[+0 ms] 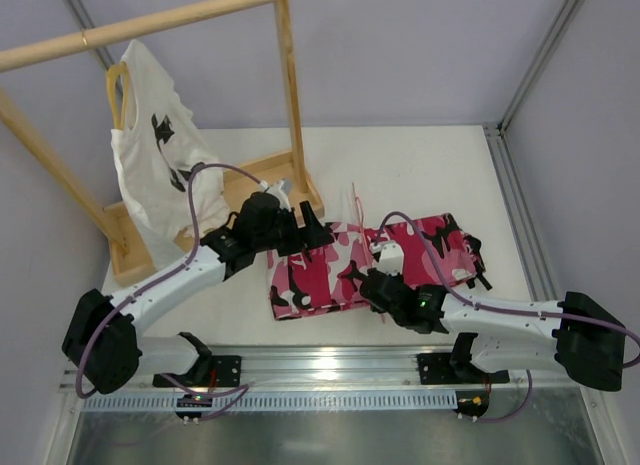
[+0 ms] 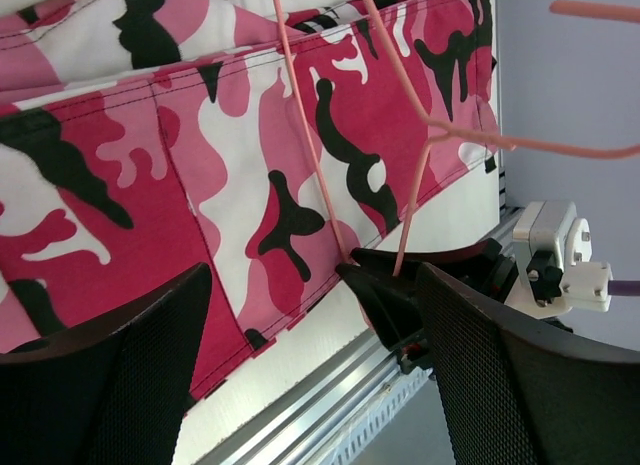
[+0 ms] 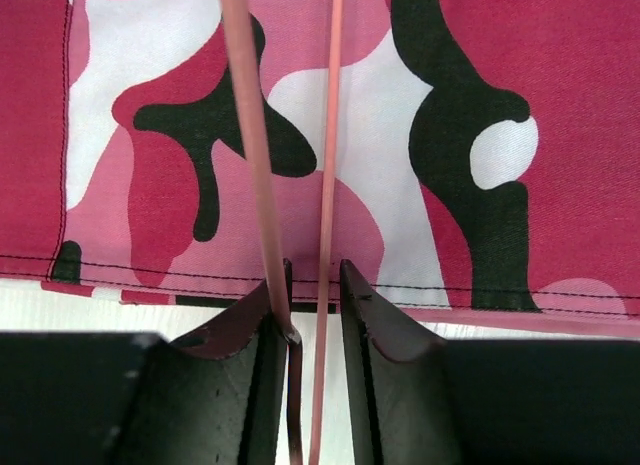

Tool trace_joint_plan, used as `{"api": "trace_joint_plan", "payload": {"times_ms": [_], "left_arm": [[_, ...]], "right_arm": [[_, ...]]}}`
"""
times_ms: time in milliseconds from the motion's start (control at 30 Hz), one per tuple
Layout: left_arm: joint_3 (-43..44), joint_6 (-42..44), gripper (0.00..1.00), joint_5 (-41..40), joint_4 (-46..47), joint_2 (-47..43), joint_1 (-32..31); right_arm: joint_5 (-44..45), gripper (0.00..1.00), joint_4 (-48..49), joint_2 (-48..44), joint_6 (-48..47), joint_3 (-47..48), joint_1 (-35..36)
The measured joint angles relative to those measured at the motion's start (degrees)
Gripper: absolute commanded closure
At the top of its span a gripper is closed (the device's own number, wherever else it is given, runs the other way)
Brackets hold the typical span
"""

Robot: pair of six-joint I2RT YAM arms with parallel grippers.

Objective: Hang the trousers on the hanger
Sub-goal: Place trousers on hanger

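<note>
On the desk [image 1: 420, 175], between the two arms, the trousers [image 1: 310, 285] are lying folded flat, their long side running left to right. The hanger [image 3: 254, 135] is standing on edge above their middle, two of its thin wires running down past the near hem. Those wires are passing between the fingers of the right claw [image 3: 315, 275], which is sitting at the near edge of the cloth. It is slightly parted, not clamping. One wire is leaning against one finger pad and the other is hanging free in the gap. The left claw [image 1: 318, 232] is hovering over the trousers' left end, spread wide and gripping nothing. Behind it, a wooden rack [image 1: 290, 85] is carrying a white T-shirt [image 1: 150, 155] on a yellow hanger [image 1: 115, 90].
</note>
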Motion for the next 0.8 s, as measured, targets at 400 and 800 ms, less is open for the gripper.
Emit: {"api": "trace_joint_plan", "payload": {"times_ms": [400, 800], "left_arm": [[1.60, -0.66, 0.23, 1.57, 7.39, 9.75, -1.22], [4.28, -0.63, 0.24, 2.36, 8.74, 12.81, -2.03]], "right_arm": [[0.07, 0.66, 2.89, 2.86, -3.76, 3.78, -1.73], [-1.29, 0.79, 5.92, 6.62, -6.71, 7.50, -4.26]]}}
